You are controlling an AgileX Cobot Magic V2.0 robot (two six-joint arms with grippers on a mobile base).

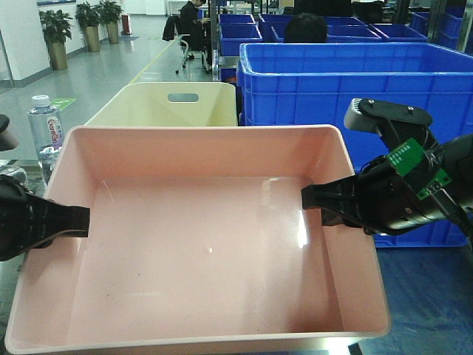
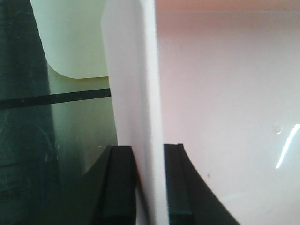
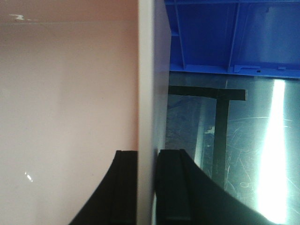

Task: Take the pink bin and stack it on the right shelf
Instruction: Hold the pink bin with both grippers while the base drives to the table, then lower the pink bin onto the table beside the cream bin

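Here's the pink bin [image 1: 207, 244], filling the middle of the front view, open side up and nothing lying inside it. At its 9 o'clock the left hand [image 1: 80, 220] is clamped on the side wall. The left wrist view shows it plainly, with one black finger [image 2: 119, 187] outside the wall, the other [image 2: 180, 187] inside, and both pressed against the plastic. Over at 3 o'clock the right hand [image 1: 310, 198] has the opposite wall the same way. Its inner finger [image 3: 124, 187] and outer finger [image 3: 173, 187] are closed down to the wall's thickness, so both hands are nearly shut with only the rim between them. Whether the bin is resting or held just clear, I can't tell from these angles. At 12 o'clock, just behind its far rim, stands a taller cream bin [image 1: 148, 103] with a handle slot. From 1 to 2 o'clock a big blue crate [image 1: 332, 81] sits close behind the far right corner. A water bottle [image 1: 46, 133] stands upright at 10 o'clock, just beyond the bin's left corner. Beside the bin, on both sides, the wrist views show a dark glossy surface [image 3: 243, 154], scratched and mirror-like, with the blue crate reflected in it on the right.
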